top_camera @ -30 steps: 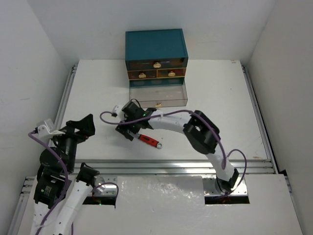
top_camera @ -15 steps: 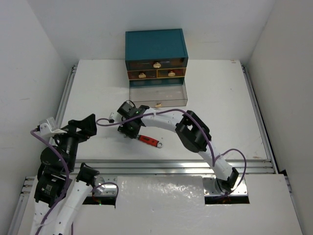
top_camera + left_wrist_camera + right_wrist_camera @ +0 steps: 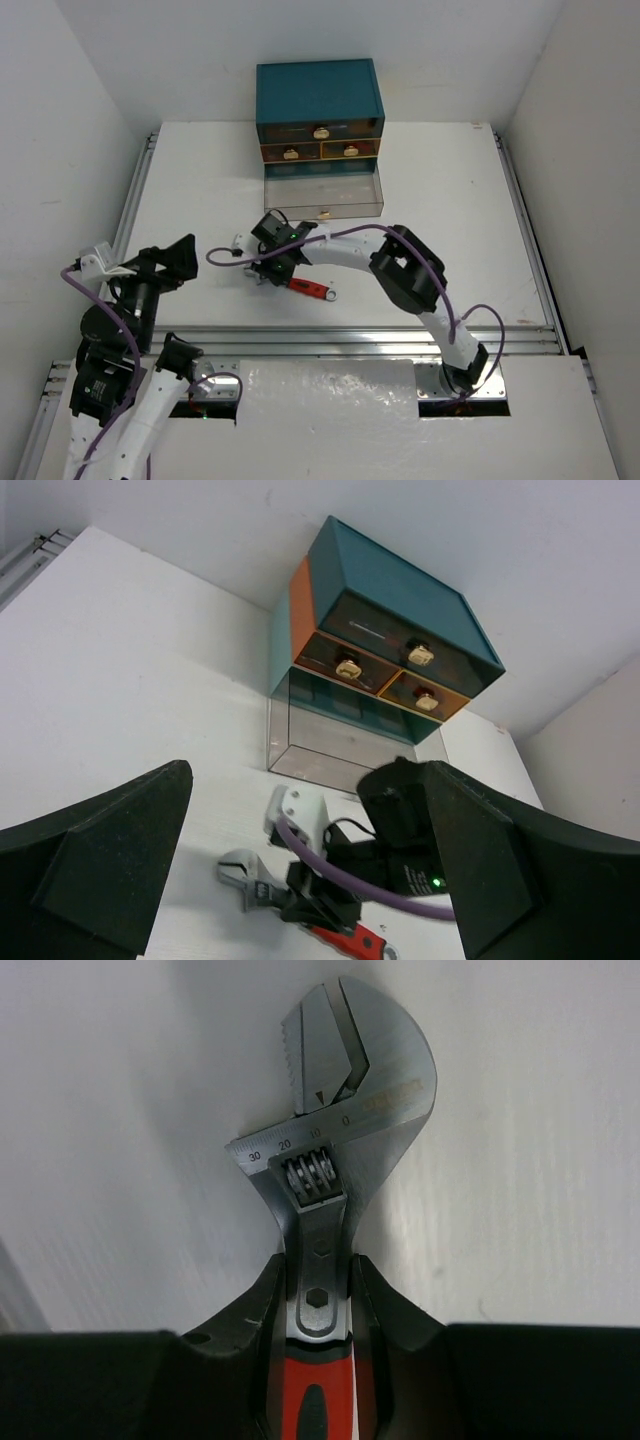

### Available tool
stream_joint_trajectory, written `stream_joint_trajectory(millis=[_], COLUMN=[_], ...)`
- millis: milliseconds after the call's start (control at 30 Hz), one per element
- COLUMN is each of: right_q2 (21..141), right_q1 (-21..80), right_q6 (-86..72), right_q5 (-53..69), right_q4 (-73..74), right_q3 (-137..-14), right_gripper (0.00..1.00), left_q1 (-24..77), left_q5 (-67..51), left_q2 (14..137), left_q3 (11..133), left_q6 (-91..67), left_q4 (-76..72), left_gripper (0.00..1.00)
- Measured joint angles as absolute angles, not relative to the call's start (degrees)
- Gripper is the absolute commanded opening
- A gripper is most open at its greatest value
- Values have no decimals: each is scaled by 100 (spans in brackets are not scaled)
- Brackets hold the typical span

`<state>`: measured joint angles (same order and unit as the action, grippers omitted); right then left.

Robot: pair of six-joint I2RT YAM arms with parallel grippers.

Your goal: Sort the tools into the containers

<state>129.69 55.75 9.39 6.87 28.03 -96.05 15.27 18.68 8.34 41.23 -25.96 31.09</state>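
Nearest to us, on the left side, our left gripper hangs above the near left part of the white table. Its two dark fingers are spread wide apart and there is nothing between them. It looks across the table toward the other arm and the chest.

A bit farther in, near the middle of the table, our right gripper points down at the adjustable wrench. Its two black fingers are squeezed tight on the silver neck of the wrench, right where the red handle starts. The silver head sticks out past the fingertips, and we can read the little numbers on it. From above, the red handle points toward the near right, and its end seems to lie on the table. We cannot tell if the head is touching the table or is a tiny bit up. A purple cable loops out beside this gripper.

Just behind the wrench is the bottom drawer. It is pulled out toward us, has see-through walls, and has a pale round knob on its front.

At the far edge stands the teal chest. Its wide top drawer and the two small orange drawers under it are all pushed in.
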Motion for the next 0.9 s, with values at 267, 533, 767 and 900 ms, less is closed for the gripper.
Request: stream_joint_trajectory(millis=[267,533,767,900], right_q2=[11312,10416,10230,10551], right_q1=[5575,5564,5424,5111], right_q6=[1149,1236,1588,2091], right_q5=[978,847,657,753], right_q4=[1728,864,867,1509], right_q3=[-7168,-6698,-6993,-8248], right_gripper=[0,0,0,0], left_q1=[1527,1527,1527,1527], left_q5=[1852,1809,1772,1747], left_q2=[718,705,701,698], left_q3=[4119,4117,4115,4115], left_q6=[-2593,-2589,-2574,-2571], left_q4=[3098,3065,3061,3061], left_gripper=[100,100,100,100])
